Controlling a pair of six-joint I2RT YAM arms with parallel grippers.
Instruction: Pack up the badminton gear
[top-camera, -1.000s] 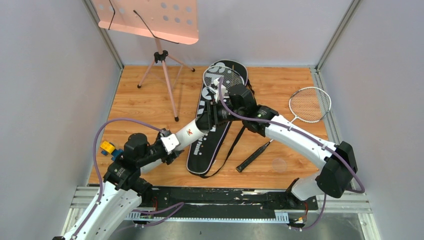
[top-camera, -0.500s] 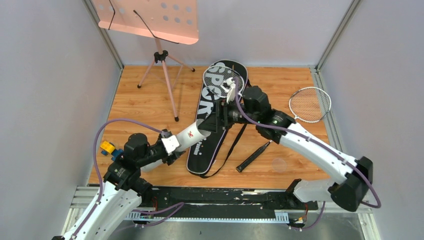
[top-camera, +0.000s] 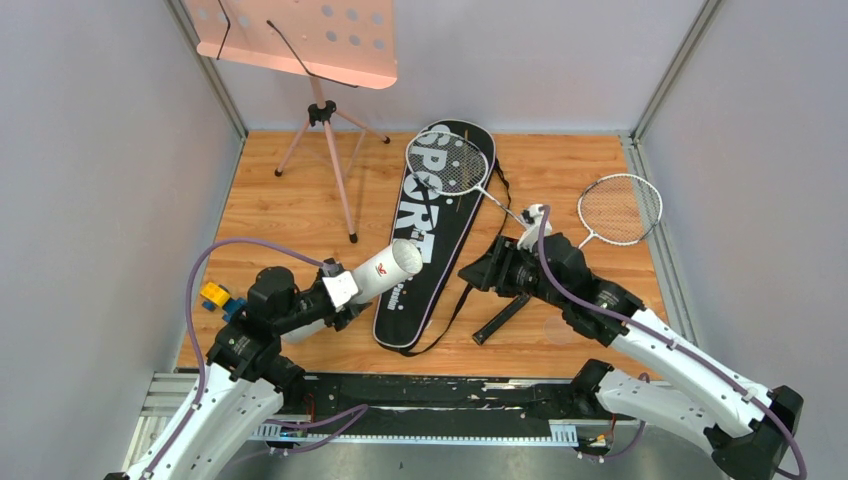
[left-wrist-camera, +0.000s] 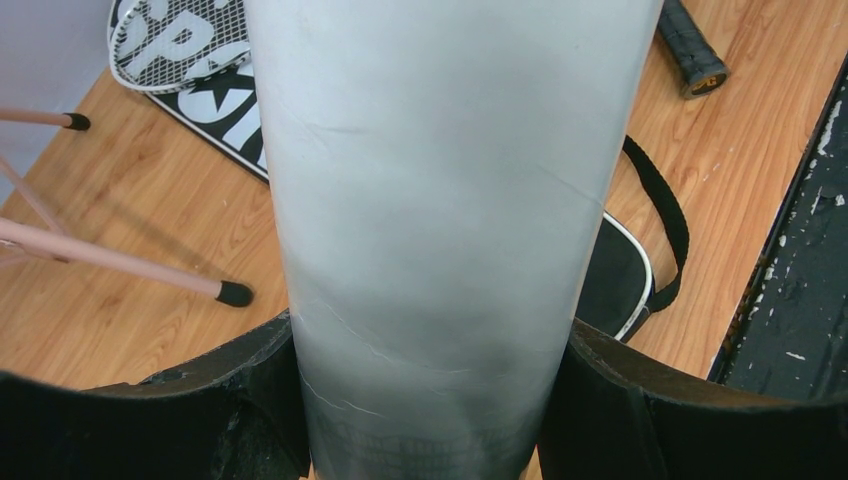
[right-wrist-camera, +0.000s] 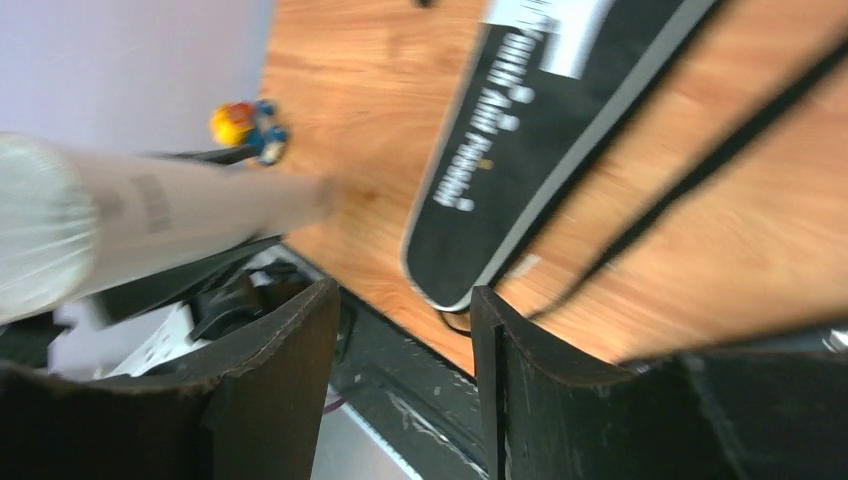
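My left gripper (top-camera: 338, 292) is shut on the long white tube (top-camera: 385, 270) and holds it tilted up over the near end of the black SPORT bag (top-camera: 432, 215). In the left wrist view the tube (left-wrist-camera: 440, 180) fills the gap between my left gripper's (left-wrist-camera: 430, 400) two fingers. My right gripper (top-camera: 470, 273) is open and empty, just right of the bag above its strap (top-camera: 462, 300). In the right wrist view the tube's end (right-wrist-camera: 40, 225) is at the left edge. One racket (top-camera: 448, 162) lies on the bag's top. The other racket (top-camera: 620, 208) lies at the right. No shuttlecock shows.
The pink music stand (top-camera: 320, 110) stands at the back left. The yellow and blue toy (top-camera: 215, 297) sits by the left wall. A black racket handle (top-camera: 505, 318) and a clear round lid (top-camera: 558, 328) lie near the front edge, by my right arm.
My right arm has pulled back from the tube's mouth over the bag, toward the near right. My left arm and the tube have stayed put.
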